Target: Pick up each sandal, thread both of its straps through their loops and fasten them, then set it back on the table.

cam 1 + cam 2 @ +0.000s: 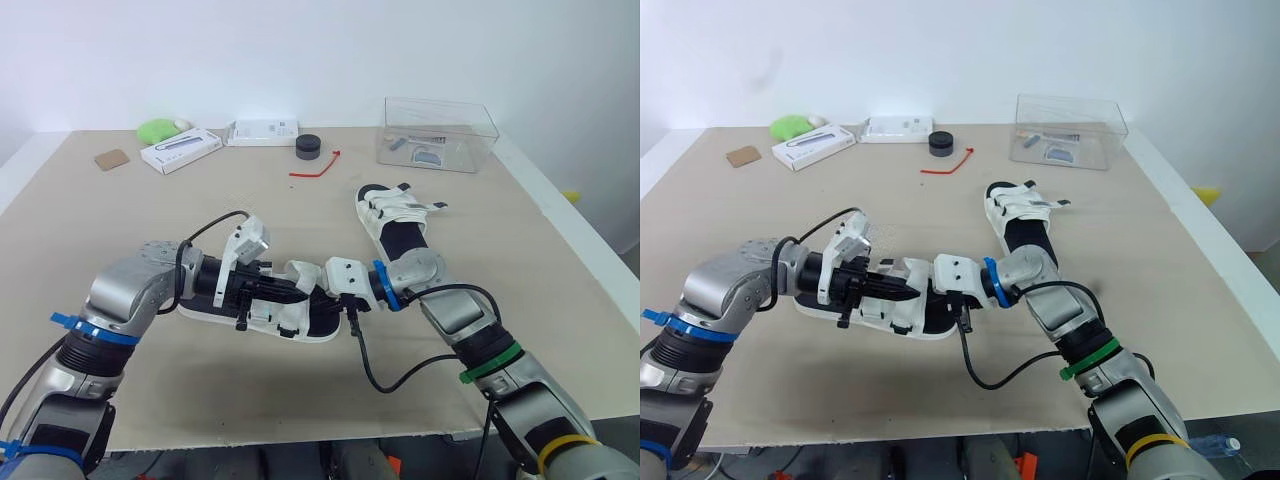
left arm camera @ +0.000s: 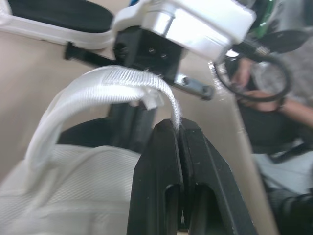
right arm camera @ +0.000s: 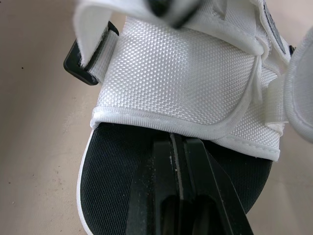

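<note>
Sandal strap point(image 2: 122, 83) sits pinched in left tool point(image 2: 178, 129); clear box point(image 1: 470, 140) holds items point(image 1: 428, 157).

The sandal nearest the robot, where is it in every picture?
Left eye view: sandal, low middle of the table.
Right eye view: sandal, low, left of middle.
Left wrist view: its white strap arcs into the shut left gripper.
Right wrist view: sandal, white upper over black footbed, just ahead of the right gripper.
Shared landmark: the tan table.

On table point(image 1: 150, 220), near sandal point(image 1: 285, 322) front-ctr, 2nd sandal point(image 1: 395, 225) behind-R, box point(image 1: 437, 135) far R.
</note>
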`<state>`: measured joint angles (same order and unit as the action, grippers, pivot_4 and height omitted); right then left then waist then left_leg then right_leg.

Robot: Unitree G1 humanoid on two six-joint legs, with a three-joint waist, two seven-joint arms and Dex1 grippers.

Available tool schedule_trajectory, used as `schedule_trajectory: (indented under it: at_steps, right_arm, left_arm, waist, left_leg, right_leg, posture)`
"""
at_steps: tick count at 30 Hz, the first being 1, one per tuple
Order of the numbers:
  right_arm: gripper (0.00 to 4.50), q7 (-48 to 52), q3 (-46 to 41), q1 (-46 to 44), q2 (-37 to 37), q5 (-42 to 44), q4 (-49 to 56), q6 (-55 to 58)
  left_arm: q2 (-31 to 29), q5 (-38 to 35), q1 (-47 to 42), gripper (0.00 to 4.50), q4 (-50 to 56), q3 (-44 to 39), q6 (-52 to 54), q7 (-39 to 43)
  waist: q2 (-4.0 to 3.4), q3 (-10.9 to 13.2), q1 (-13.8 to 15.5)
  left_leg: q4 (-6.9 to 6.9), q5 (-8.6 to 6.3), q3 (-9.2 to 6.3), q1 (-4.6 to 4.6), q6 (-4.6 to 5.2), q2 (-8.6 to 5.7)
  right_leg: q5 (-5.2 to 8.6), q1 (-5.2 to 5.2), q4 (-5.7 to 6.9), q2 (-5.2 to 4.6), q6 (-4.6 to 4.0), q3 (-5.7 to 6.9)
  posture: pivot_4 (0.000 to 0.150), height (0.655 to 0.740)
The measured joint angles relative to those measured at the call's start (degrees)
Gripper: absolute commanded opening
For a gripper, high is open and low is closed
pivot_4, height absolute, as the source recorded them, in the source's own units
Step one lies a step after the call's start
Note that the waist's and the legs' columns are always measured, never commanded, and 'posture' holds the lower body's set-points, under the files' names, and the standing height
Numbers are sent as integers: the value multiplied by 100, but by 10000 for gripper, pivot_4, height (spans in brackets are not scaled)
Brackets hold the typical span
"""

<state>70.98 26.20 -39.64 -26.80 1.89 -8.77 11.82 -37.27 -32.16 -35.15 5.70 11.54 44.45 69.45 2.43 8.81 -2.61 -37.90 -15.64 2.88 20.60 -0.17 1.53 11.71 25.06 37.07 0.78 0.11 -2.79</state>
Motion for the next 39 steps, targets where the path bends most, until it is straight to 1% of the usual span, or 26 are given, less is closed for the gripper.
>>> schedule_trajectory:
  at_steps: [8, 16, 19, 20, 21, 26, 28, 30, 31, 32, 33, 35, 36, 38, 39]
  right_arm:
    - [0, 13, -2, 2, -24, 0, 0, -18]
    - [0, 16, -4, 2, -36, 0, 2, -21]
    - [0, 17, 0, 1, -35, 0, 2, -27]
    - [0, 18, 1, 0, -35, 0, 2, -29]
    - [0, 20, 1, 0, -36, 0, 1, -30]
    - [0, 37, 0, -13, -36, 0, -10, -33]
    - [0, 46, 8, -25, -35, 0, -24, -47]
    - [0, 52, 27, -44, -28, 0, -33, -63]
    - [0, 58, 32, -65, -19, 0, -35, -68]
    - [0, 70, 34, -69, -16, 0, -52, -68]
    - [0, 91, 37, -76, -16, 0, -48, -70]
    - [0, 131, 34, -77, -18, 1, -60, -72]
    - [0, 140, 28, -72, -25, 2, -56, -73]
    - [0, 141, 6, -76, -52, 0, -107, -72]
    - [0, 135, 9, -76, -52, -1, -112, -72]
  left_arm:
    - [0, 311, 447, 383, 144, 167, -480, -68]
    - [-50, 220, 522, 383, 411, 153, -271, -59]
    - [-123, 15, 522, 9163, 491, 59, 45, -90]
    - [-166, -71, 522, 13919, 536, -9, 142, -100]
    - [-230, -167, 522, 17485, 614, -72, 234, -89]
    - [-649, -918, 435, 42652, 1015, -540, 841, 110]
    - [-873, -1320, 295, 42652, 1139, -853, 1168, 131]
    - [-1180, -1873, 267, 42652, 1258, -1281, 1627, 143]
    - [-1386, -2219, 429, 42652, 1402, -1545, 1890, 146]
    - [-1498, -2380, 609, 42652, 1514, -1677, 2029, 144]
    - [-1651, -2544, 1121, 42652, 1802, -1856, 2113, 129]
    - [-1708, -2566, 1899, 42652, 2163, -1922, 2064, 62]
    - [-1634, -2551, 2456, 42652, 2400, -1926, 1995, -68]
    - [-1291, -2414, 3061, 42652, 2707, -1877, 1700, -426]
    - [-1266, -2386, 3103, 42652, 2735, -1874, 1648, -465]
  waist:
    - [0, 0, 5]
    - [0, 0, 4]
    - [0, 0, 3]
    - [0, 0, 3]
    - [0, 0, 2]
    - [3, 2, 1]
    - [5, 4, 0]
    - [4, 4, -2]
    - [3, 5, -12]
    - [-2, 3, -12]
    - [-5, 1, -15]
    - [-6, 1, -7]
    - [-4, 0, -3]
    - [13, -1, 19]
    - [19, -4, 25]
  left_leg:
    - [0, -1, 1, 0, 2, -1]
    - [-1, -1, 2, 0, 2, -2]
    - [-1, -1, 1, 1, 2, -2]
    - [-1, -1, 1, 1, 2, -1]
    - [-1, -1, 1, 1, 2, -1]
    - [-1, -1, 1, 2, 2, -1]
    - [-1, -1, 0, 2, 2, -1]
    - [0, -1, 1, 1, 2, -1]
    - [3, -2, 3, 1, 3, -1]
    - [3, -5, 4, -1, 8, -1]
    - [4, -10, 6, -2, 9, -1]
    - [4, -15, 5, 0, 7, 1]
    - [4, -16, 4, 0, 5, 2]
    - [-6, -15, -6, 2, 3, 4]
    - [-8, -14, -9, 0, 2, 6]
  right_leg:
    - [0, -1, 0, -3, 0, 0]
    - [-1, -1, 0, -3, 2, -1]
    - [-1, 0, 0, -2, 2, 0]
    - [-1, 0, 0, -2, 2, 1]
    - [-1, 0, 0, -2, 2, 1]
    - [0, 1, 0, -2, 2, 2]
    - [0, 1, 0, -2, 2, 3]
    - [2, 2, 0, -2, 2, 2]
    - [4, 5, 0, -2, 2, 0]
    - [9, 3, 0, -5, 3, 1]
    - [12, 4, 0, -6, 3, -2]
    - [19, 4, 0, -19, 1, -2]
    - [20, 4, 0, -28, -1, -1]
    - [22, 1, 3, -29, -11, 10]
    - [29, -2, 2, -27, -31, 13]
  posture:
    - [1500, 7400]
    - [1500, 7400]
    - [1500, 7400]
    - [1500, 7400]
    - [1500, 7400]
    - [1500, 7400]
    - [1500, 7400]
    - [1500, 7400]
    - [1500, 7400]
    - [1500, 7400]
    - [1500, 7400]
    - [1500, 7400]
    - [1500, 7400]
    - [1500, 7400]
    - [1500, 7400]
